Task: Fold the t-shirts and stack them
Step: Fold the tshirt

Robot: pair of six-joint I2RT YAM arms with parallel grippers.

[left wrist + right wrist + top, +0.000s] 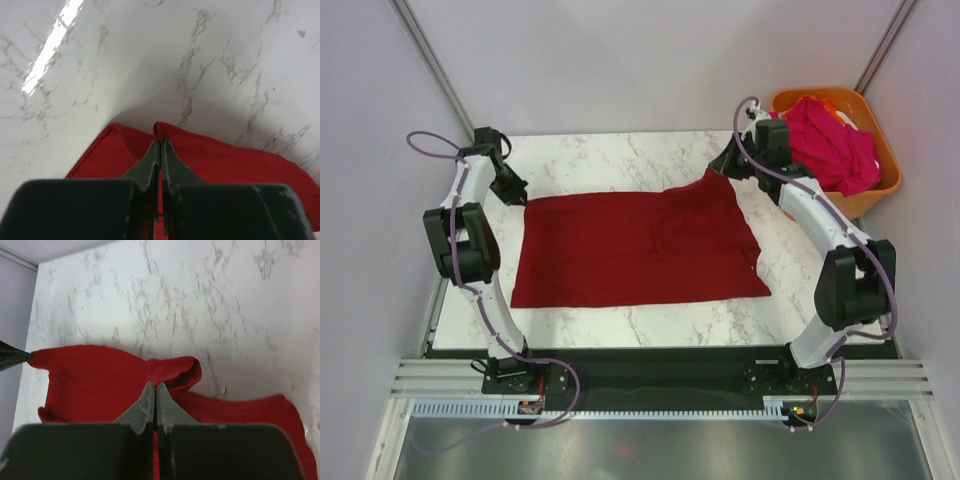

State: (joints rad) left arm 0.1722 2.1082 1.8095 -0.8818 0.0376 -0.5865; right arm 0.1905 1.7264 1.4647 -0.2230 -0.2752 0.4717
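Left gripper [160, 145] is clamped on the far-left corner of the crimson t-shirt [635, 248], its cloth pinched between the closed fingertips, with bare marble table [210, 55] beyond them. Right gripper [155, 387] is likewise clamped on the far-right corner, a fold bunched just past its tips. Beyond and right of it, the magenta t-shirt [832, 143] lies heaped in the orange tub [885, 165].
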